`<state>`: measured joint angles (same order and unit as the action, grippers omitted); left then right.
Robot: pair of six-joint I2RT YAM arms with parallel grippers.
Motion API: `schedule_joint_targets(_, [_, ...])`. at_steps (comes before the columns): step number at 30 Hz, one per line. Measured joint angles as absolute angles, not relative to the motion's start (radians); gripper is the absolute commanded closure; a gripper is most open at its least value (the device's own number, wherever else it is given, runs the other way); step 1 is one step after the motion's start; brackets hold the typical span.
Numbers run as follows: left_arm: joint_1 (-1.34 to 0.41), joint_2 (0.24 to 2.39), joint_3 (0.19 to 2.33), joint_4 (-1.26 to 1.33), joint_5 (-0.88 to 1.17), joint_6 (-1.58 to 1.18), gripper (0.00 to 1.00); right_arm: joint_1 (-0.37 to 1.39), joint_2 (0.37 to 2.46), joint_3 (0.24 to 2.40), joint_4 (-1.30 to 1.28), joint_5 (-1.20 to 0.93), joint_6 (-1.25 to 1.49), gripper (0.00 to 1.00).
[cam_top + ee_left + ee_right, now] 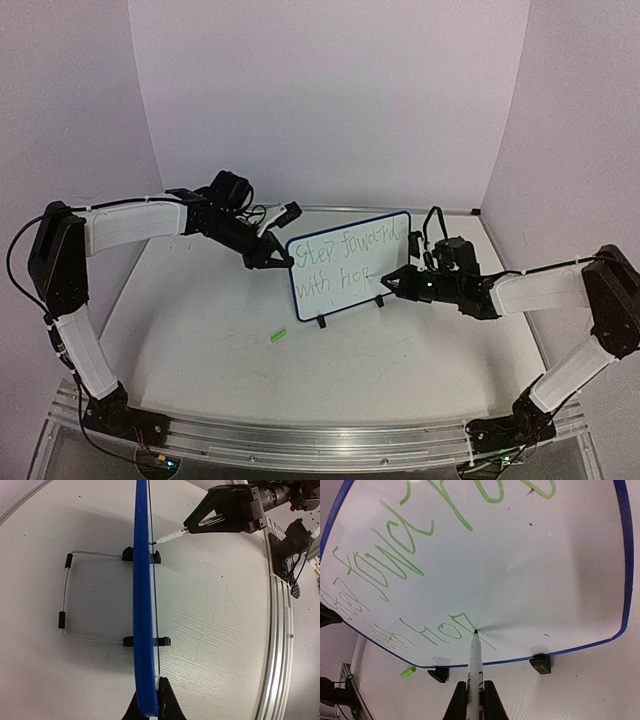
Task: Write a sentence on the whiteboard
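The whiteboard (332, 300) stands upright on two black clip feet at the table's middle. Its blue frame shows edge-on in the left wrist view (142, 605), with the wire stand (64, 600) behind it. My left gripper (282, 260) (148, 700) is shut on the board's left edge. The sentence (345, 255) (395, 567) is in green, two lines reading about "Step forward with hop". My right gripper (395, 283) (475, 692) is shut on a white marker (475, 657). The marker's tip touches the board at the last letter.
A small green marker cap (278, 337) (408, 672) lies on the table in front of the board's left foot. The clip feet (540, 663) sit under the board's lower edge. An aluminium rail (320, 440) runs along the near table edge.
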<state>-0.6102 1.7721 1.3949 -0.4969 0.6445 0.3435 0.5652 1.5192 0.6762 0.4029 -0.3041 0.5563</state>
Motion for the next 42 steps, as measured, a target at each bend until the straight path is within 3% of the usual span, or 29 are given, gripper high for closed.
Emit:
schedule_joint_targets(13, [-0.611,1.772,1.395,-0.497,0.644,0.344,1.00,0.565,1.532,0.677,0.399,-0.334,0.551,1.00])
schedule_joint_targets(23, [-0.611,1.772,1.395,-0.498,0.644,0.344,1.00,0.565,1.378,0.637,0.396,-0.272,0.554,1.00])
schedule_joint_targets(42, [-0.611,1.772,1.395,-0.498,0.644,0.344,1.00,0.565,1.459,0.672,0.371,-0.258,0.541,1.00])
